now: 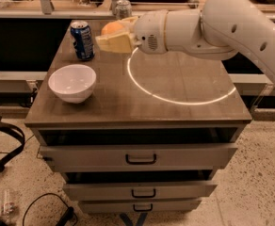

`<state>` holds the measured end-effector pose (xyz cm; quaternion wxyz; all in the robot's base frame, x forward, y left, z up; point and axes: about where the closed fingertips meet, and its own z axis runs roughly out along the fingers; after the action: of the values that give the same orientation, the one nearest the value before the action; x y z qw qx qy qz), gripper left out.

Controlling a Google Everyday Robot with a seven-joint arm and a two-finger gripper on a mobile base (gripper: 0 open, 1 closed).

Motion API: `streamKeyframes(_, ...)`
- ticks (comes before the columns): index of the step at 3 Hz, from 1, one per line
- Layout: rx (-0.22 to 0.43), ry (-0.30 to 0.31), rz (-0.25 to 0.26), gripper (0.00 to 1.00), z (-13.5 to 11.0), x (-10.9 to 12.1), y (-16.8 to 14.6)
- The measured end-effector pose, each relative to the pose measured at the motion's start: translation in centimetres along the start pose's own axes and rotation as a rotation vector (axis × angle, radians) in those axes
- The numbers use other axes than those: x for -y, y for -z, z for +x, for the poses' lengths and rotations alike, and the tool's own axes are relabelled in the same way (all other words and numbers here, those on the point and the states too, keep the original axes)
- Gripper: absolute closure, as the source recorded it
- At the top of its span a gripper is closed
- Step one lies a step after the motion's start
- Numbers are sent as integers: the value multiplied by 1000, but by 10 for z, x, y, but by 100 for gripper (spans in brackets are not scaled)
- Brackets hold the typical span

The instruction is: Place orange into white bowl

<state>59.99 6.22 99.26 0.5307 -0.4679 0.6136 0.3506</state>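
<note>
The orange (111,28) is a small round orange-yellow fruit held between the pale fingers of my gripper (115,35), above the back of the wooden tabletop. The gripper is shut on the orange, and the white arm reaches in from the right. The white bowl (72,82) stands upright and empty on the left front part of the tabletop, to the left of and nearer than the gripper.
A blue soda can (82,40) stands at the back left, just left of the gripper. A silver can (123,8) stands behind the gripper at the table's far edge. A bright ring of light (177,100) lies on the tabletop (128,107). Drawers (140,157) are below.
</note>
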Motion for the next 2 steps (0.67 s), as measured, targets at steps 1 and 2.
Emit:
streamKeyframes(1, 19, 30, -50, 100, -6, -32, -28)
streamKeyframes(2, 10, 49, -92, 100, -8, -49, -53)
